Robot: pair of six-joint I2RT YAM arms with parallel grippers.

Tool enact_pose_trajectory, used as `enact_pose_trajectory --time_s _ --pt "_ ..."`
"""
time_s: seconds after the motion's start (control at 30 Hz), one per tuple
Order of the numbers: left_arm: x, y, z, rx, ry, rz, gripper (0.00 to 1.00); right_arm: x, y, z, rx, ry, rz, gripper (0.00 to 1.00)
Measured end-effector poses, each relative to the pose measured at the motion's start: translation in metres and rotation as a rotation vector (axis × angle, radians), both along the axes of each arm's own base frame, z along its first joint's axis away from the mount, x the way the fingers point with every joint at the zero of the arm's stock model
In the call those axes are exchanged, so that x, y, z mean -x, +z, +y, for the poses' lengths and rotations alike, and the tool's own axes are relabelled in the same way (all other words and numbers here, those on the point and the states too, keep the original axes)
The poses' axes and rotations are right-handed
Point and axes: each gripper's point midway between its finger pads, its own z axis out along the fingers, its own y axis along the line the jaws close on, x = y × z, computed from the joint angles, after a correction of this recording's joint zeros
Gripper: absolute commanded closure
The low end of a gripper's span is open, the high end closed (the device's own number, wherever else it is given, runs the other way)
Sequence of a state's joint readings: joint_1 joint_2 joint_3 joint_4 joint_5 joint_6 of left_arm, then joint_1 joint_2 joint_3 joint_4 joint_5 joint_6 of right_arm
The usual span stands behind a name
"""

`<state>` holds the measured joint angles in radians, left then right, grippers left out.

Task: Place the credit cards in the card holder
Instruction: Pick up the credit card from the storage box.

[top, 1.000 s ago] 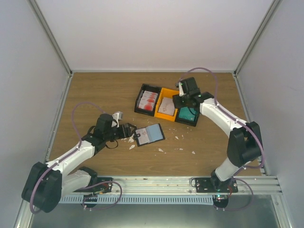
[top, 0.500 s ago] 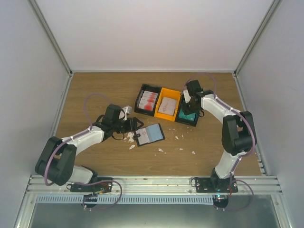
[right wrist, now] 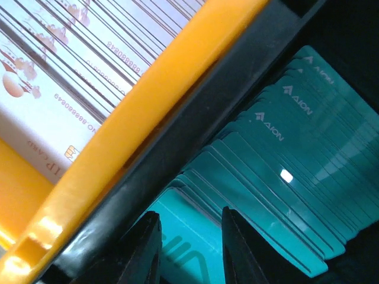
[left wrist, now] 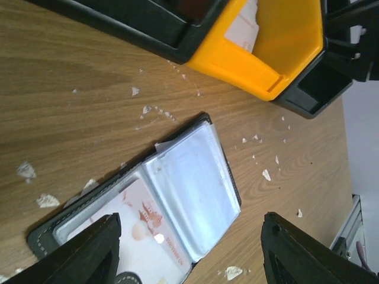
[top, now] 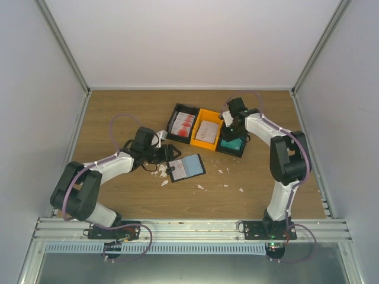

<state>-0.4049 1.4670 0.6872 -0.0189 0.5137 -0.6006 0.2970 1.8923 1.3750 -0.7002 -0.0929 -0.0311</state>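
Isolation of one card is mattering: right gripper (right wrist: pixel 188 222), jaws narrowly parted, is just above fanned teal plastic cards (right wrist: pixel 296 136); left gripper (left wrist: pixel 189 236), jaws spread, is hovering over open black folding wallet (left wrist: pixel 189 177).

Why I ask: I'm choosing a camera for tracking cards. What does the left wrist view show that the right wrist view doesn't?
Only the left wrist view shows the card holder, lying open on the table with a red-and-white card in one sleeve and white scraps around it. Only the right wrist view shows the teal cards, a stack printed AION. Both show the orange tray with whitish cards in it and the black tray beside it.
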Motion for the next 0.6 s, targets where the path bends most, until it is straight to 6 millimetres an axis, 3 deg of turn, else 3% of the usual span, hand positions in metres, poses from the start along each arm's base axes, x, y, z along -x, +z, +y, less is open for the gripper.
enact_pose_trajectory --time_s 0.33,0.6 --pt "-0.003 -0.009 -0.034 0.064 -0.088 0.056 0.42 -0.003 -0.012 0.017 -0.004 0.052 0.021 0.60" --pt "-0.020 -0.006 -0.068 0.071 -0.122 0.049 0.59 0.001 -0.018 0.015 0.020 0.099 0.033 0.61"
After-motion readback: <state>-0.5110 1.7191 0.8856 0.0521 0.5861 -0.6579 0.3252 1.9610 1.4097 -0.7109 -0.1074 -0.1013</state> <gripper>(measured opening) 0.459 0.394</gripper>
